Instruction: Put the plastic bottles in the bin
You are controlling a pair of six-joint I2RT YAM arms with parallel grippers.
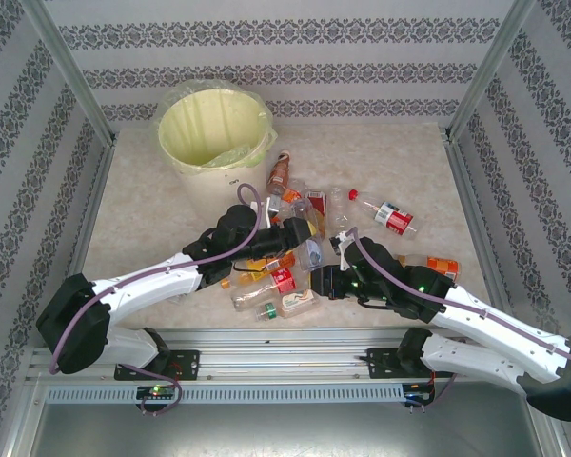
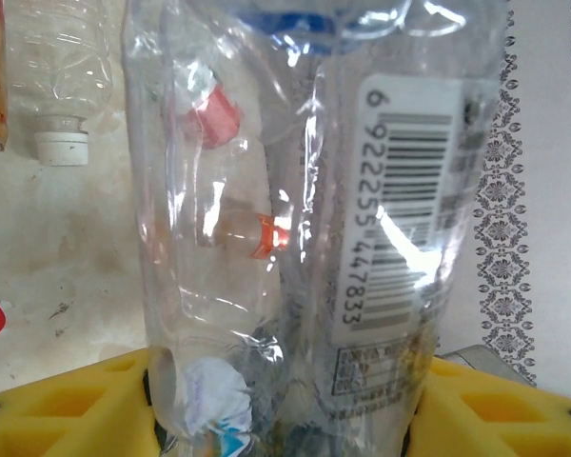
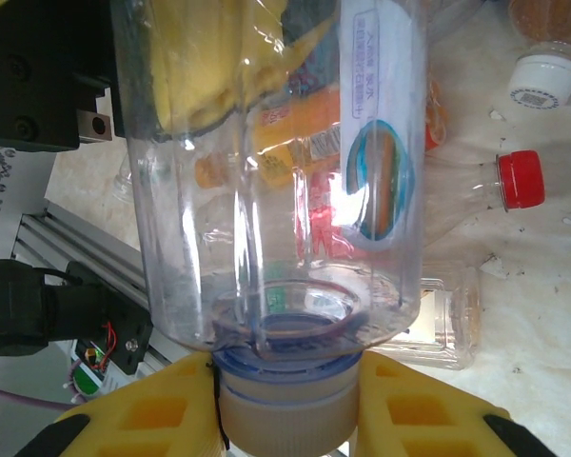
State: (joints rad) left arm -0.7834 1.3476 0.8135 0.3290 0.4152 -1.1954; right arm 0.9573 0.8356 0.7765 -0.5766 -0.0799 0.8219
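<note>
A clear plastic bottle (image 1: 307, 254) is held up above the pile of plastic bottles (image 1: 284, 279) at the table's middle, between my two grippers. My left gripper (image 1: 300, 233) (image 2: 290, 409) has its yellow fingers (image 2: 67, 405) pressed on both sides of a crumpled clear bottle (image 2: 400, 190) with a barcode label. My right gripper (image 1: 322, 281) (image 3: 290, 409) is shut on the white cap (image 3: 285, 424) of a clear bottle (image 3: 266, 190); yellow fingers show through its far end, so it looks like the same bottle. The pale yellow bin (image 1: 214, 133) stands at the back left, some way from both grippers.
Loose bottles lie around: a red-labelled one (image 1: 385, 216) to the right, a brown one (image 1: 281, 171) near the bin, an orange-labelled one (image 1: 443, 268) beside my right arm. A red-capped bottle (image 3: 476, 186) and a flat clear one (image 3: 447, 324) lie close to the right gripper. Patterned walls enclose the table.
</note>
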